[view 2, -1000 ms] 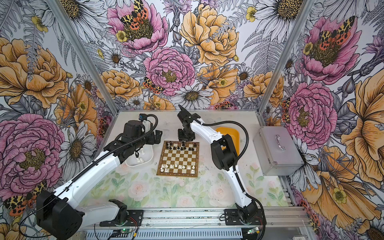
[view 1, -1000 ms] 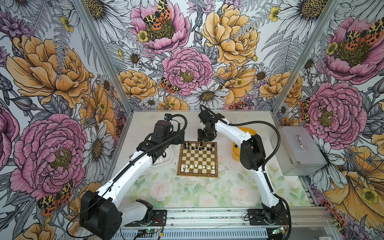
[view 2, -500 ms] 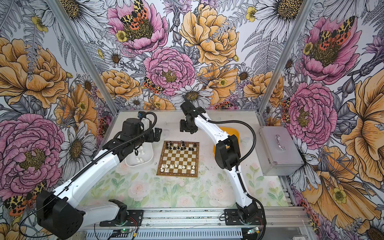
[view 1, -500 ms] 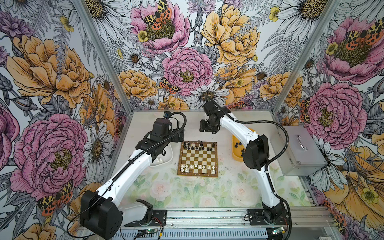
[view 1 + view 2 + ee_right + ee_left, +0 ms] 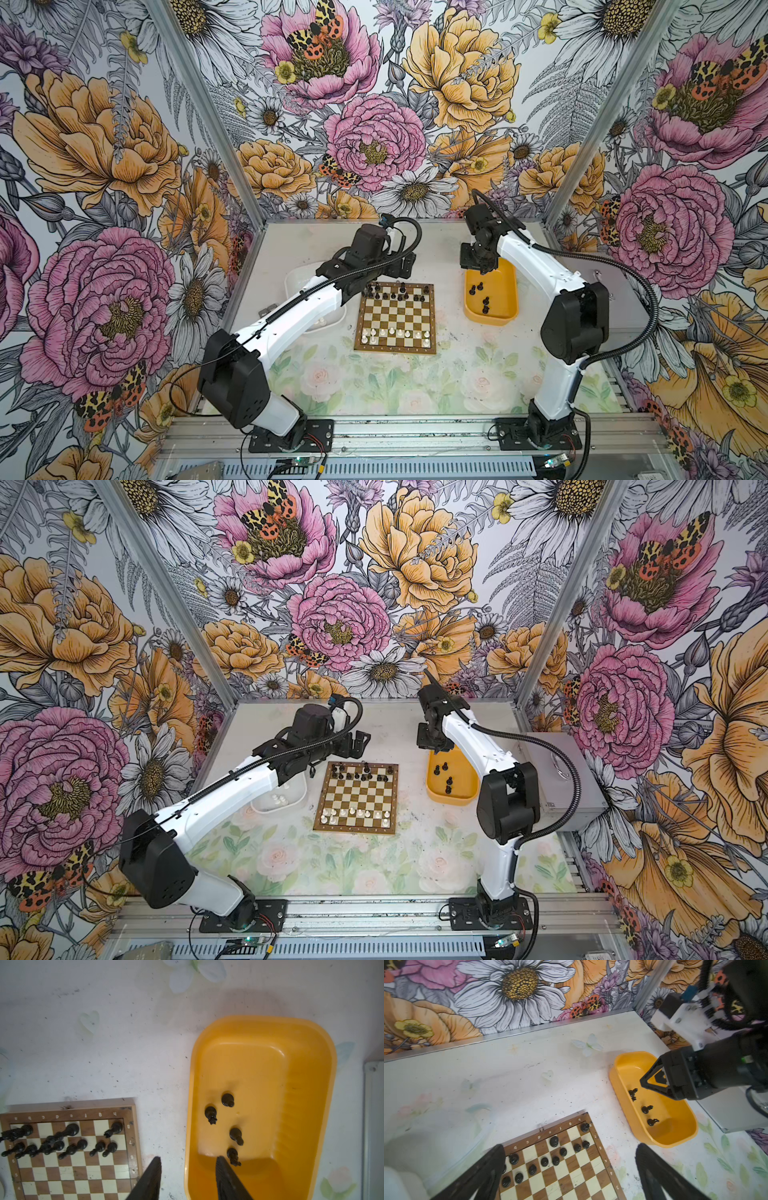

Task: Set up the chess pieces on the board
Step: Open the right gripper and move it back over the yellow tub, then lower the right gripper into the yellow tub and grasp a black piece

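Floral-print mat [image 5: 374, 395] covers the tabletop nearest me. Next back sits the board [image 5: 397, 316], square to the rails. White chess pieces [image 5: 391, 331] stand in a patchy row on its near edge. Black chess pieces [image 5: 392, 296] crowd its two far rows, several off-centre on their squares.

White tray [image 5: 296, 279] lies left of the board, half under the left arm, with a few white men inside. Yellow tray [image 5: 503, 286] lies right of the board, with four black pieces [image 5: 236, 1135] loose on its floor.

Left gripper [image 5: 570, 1146] hovers over the board's far edge, jaws spread fully, empty. Right gripper [image 5: 188, 1159] hangs above the yellow tray's board-side rim, jaws partly apart, nothing between them. One finger [image 5: 226, 1176] is well above the black pieces; the other is outside, over the table.

Handling guess: the pieces are light, rigid, smooth plastic and tippy on their small bases. Pinch the waist from straight above and squeeze gently, or they squirt out.

Flowered wall [image 5: 374, 137] closes the back.
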Controlling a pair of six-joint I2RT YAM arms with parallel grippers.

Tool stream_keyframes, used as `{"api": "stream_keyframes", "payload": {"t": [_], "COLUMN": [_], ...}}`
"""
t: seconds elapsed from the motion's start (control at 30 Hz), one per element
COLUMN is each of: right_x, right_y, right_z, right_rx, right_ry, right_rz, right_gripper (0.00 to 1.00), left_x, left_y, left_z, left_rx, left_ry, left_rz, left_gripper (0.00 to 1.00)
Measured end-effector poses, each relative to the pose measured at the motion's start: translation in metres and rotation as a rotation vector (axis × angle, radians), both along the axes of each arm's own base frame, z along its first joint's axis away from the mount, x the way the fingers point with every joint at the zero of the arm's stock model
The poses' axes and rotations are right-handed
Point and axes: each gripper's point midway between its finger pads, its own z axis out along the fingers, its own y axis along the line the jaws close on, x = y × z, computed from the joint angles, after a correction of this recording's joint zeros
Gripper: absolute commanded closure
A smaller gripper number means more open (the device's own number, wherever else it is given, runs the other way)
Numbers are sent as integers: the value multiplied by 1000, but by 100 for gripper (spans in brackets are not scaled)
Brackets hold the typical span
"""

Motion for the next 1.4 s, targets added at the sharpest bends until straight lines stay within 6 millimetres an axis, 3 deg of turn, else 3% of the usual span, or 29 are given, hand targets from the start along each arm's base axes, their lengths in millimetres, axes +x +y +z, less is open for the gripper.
{"api": "stream_keyframes", "payload": {"t": [0.2,0.33,0.77,1.2,1.4], "right_x": [-9,-7,4,-3,-1], "right_y": [-21,-20,-19,-18,-18], "right_z": [-25,-31,-46,-70,-71], "right_rx": [-5,14,53,58,60], "right_ry": [45,42,43,96,91], "right_rz": [-43,-42,-25,-16,-17], "right_gripper": [56,58,62,66,67], "left_x": [-8,-14,-14,-12,-12], "left_y": [-52,-68,-71,-68,-67], "left_z": [5,10,15,13,12], "left_rx": [-10,-15,-19,2,6], "left_ry": [-9,-15,-21,-15,-14], "left_rz": [-95,-125,-116,-98,-95], "left_gripper": [1,1,1,1,1]}}
